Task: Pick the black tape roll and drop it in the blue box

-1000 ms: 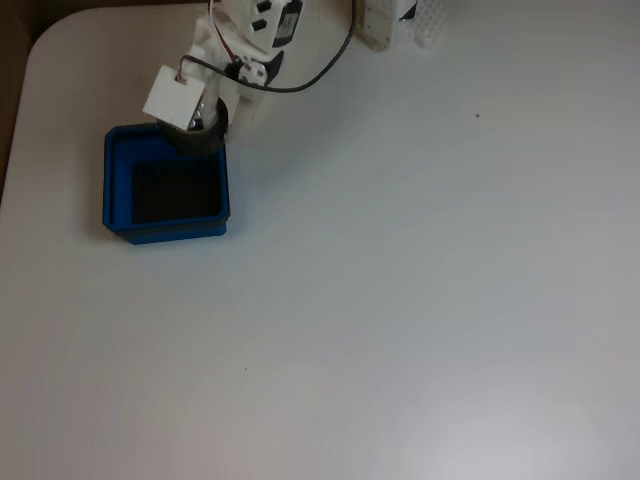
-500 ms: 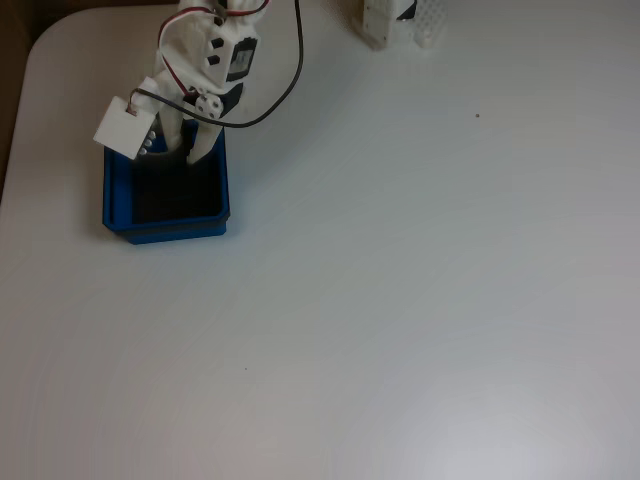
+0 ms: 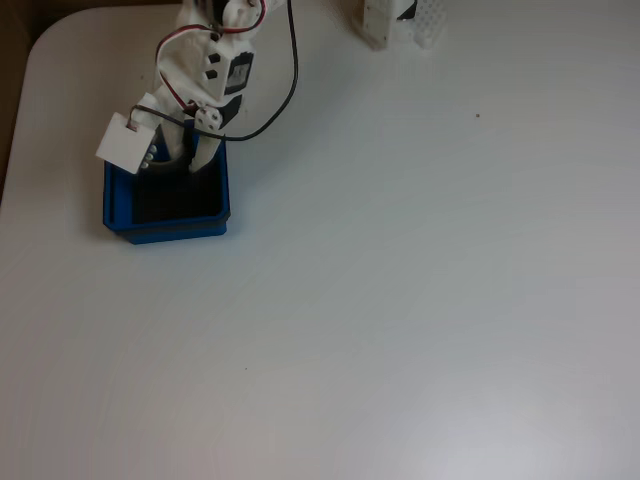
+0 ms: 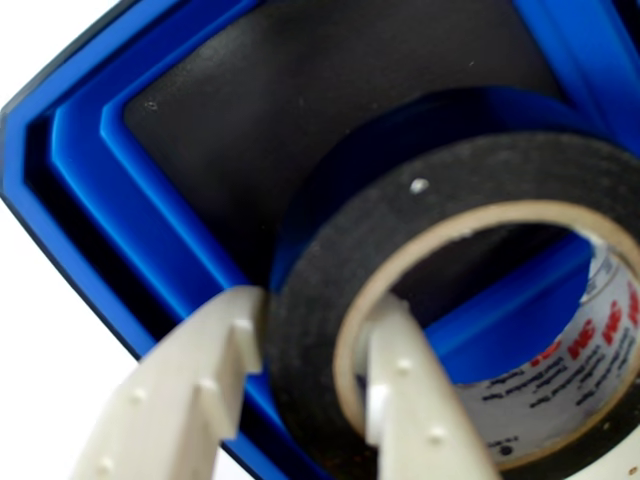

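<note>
At the far left of the white table (image 3: pixel 400 300), fixed view: one blue box (image 3: pixel 115 195), square and shallow, thick rim, clipped corners, dark inner floor. It sits flat, near the table's rounded far-left corner.

Over the box's far edge, fixed view: one white arm (image 3: pixel 215 60), reaching in from the far edge of the table and angled down toward the near left. A black cable and red wires loop along its side. A white square block (image 3: pixel 125 140) sticks out from the wrist on the left. The gripper (image 3: pixel 180 160) points down into the far part of the box.

Wrist view: gripper (image 4: pixel 300 375) with two pale, studded fingers (image 4: pixel 175 400). One finger lies against the outer black face of the black tape roll (image 4: pixel 420 200); the other passes through the hole and bears on the pale inner core. The jaws are closed narrowly on the roll's wall. The core carries red print, partly legible only.

Position of roll, wrist view: held tilted, directly above the dark floor and blue wall of the box (image 4: pixel 90 150). Whether it touches the floor cannot be told.

Far edge of table, fixed view: white fittings (image 3: pixel 400 20), partly cropped.
</note>
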`<state>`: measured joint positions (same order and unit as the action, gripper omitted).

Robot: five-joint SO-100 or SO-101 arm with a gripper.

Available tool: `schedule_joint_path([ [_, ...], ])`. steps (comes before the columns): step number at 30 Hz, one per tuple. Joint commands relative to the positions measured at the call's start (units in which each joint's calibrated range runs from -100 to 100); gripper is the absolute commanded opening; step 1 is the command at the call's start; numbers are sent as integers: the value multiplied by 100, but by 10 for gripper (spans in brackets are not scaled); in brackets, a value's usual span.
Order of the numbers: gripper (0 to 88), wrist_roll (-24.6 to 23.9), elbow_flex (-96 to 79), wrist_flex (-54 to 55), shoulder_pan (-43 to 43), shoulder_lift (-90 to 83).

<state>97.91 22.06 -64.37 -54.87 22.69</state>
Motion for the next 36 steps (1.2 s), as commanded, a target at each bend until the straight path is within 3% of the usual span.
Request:
schedule_joint_path([
  [1, 21, -19, 399, 117, -48, -79],
  [36, 29, -19, 408, 587, -57, 373],
])
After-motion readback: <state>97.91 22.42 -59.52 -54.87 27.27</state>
